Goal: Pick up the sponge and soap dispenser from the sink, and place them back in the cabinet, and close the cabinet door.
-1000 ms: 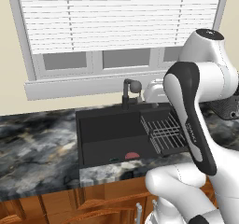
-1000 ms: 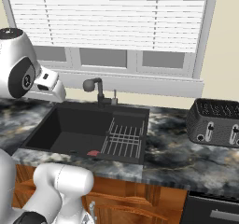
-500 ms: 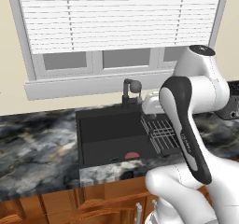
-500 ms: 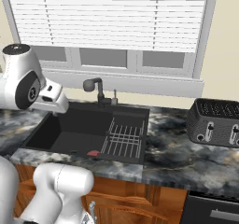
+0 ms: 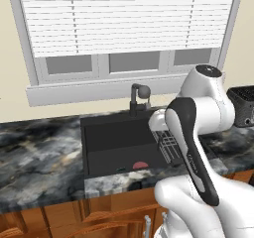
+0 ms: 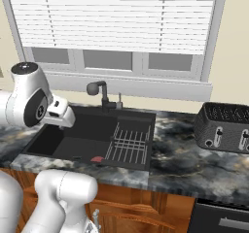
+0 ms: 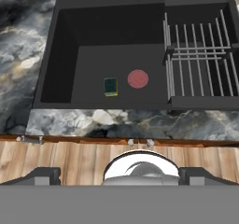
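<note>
A flat red-pink disc lies on the floor of the black sink, near the front wall. It also shows in the base views low in the sink. My gripper hangs high above the sink's front edge and looks straight down. It is open, with its fingertips wide apart and nothing between them. The soap dispenser is out of view, but the cabinet shows below the counter.
The sponge, a small green and yellow rectangular piece, lies left of the red-pink disc. A wire rack fills the sink's right part. The dark faucet stands behind the basin. A dark toaster sits on the marble counter.
The arm has folded down, bringing the hand lower and closer over the sink. The jaws stay open, and the red-pink disc lies where it was.
</note>
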You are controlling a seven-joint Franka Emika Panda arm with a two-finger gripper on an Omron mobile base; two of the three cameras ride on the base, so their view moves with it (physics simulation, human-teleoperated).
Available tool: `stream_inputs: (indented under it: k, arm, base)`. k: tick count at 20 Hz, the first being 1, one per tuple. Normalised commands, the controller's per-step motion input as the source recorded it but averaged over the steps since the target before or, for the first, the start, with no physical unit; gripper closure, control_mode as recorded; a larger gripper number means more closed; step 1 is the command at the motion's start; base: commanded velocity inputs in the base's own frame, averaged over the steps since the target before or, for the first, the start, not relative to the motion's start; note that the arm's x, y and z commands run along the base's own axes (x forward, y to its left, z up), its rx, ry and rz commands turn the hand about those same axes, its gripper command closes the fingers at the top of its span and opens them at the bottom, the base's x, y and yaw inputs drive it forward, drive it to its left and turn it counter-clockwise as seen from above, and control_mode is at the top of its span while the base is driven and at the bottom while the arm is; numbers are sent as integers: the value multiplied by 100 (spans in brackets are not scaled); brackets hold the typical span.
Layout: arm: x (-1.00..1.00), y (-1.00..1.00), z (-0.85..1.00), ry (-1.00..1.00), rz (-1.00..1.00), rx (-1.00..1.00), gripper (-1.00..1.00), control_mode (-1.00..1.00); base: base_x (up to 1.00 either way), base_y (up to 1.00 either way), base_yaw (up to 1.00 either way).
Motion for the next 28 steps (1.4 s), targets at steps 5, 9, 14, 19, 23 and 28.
stream_inputs:
  k: [5, 9, 14, 19, 23, 28]
  arm:
    - [22, 0, -10, 0, 0, 0, -100, -100]
    - [25, 0, -11, 0, 0, 0, -100, -100]
    - [29, 1, -12, 2, 0, -1, -100, -100]
    - [23, 13, -6, 9, 0, -3, -100, -100]
    - [20, 14, -1, 11, 0, -1, -100, -100]
    - [23, 5, -7, 8, 0, 0, -100, -100]
  base:
    - [0, 0, 0]
    - [0, 0, 0]
    - [0, 0, 0]
    - [0, 0, 0]
    - [0, 0, 0]
    - [0, 0, 0]
